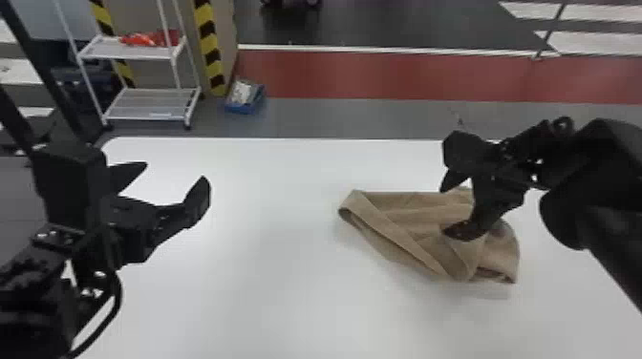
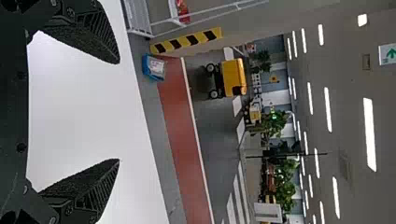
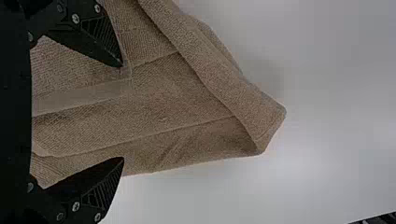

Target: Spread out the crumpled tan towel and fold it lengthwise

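The tan towel (image 1: 406, 215) lies crumpled on the right half of the white table, its left end folded over in a diagonal band. Above its right part stands my right gripper (image 1: 451, 207), fingers apart. In the right wrist view the towel (image 3: 163, 107) spreads beneath and beyond the right gripper (image 3: 123, 112), with no cloth visibly pinched. My left gripper (image 1: 176, 174) is over the table's left side, well away from the towel. Its two fingers stand wide apart in the left wrist view, where nothing is between the left gripper's tips (image 2: 119, 111).
The white table (image 1: 267, 267) runs between the arms, its far edge crossing behind them. Beyond it on the floor are a white shelf rack (image 1: 150, 102) and a blue box (image 1: 244, 98), with striped posts beside the rack.
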Motion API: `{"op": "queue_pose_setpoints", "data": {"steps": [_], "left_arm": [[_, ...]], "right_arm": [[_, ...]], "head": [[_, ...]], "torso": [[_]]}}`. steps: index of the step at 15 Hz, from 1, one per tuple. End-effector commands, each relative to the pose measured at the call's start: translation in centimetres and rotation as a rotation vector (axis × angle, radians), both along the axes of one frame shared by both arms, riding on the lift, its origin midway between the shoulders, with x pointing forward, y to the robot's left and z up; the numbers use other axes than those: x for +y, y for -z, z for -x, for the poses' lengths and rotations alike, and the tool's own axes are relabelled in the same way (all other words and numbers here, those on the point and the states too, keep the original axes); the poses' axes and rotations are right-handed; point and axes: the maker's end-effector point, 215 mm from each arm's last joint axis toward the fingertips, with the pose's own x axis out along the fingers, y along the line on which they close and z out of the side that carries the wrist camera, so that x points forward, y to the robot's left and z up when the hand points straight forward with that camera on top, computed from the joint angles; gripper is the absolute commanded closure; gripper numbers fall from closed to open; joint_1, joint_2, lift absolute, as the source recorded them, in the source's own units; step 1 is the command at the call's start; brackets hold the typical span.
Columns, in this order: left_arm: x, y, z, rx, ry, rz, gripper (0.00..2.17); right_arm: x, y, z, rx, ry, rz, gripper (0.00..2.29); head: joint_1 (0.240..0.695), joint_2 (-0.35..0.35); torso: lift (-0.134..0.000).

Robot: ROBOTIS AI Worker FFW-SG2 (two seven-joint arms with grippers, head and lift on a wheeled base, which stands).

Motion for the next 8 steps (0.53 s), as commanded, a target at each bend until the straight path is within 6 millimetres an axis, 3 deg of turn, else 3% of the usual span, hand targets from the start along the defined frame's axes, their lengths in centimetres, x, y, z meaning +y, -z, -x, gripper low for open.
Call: {"op": "queue_pose_setpoints", "data": {"steps": [1,6,8], "left_arm": [[0.1,0.1,0.0,0.002,-0.003,0.003,0.15],[0.3,0.2,0.0,0.003,-0.012,0.002,0.15],[0.4,0.2,0.0,0.003,-0.014,0.001,0.15]], "right_arm": [[-0.2,0.6,0.1,0.016,0.002,0.012,0.28],[-1.1,1.5,0.3,0.047,0.044,0.009,0.38],[-1.7,2.1,0.7,0.063,0.068,0.014,0.54]], "head": [[0.695,-0.022],[0.695,-0.024],[0.695,-0.026]], "torso": [[-0.12],[-0.12],[-0.12]]}}
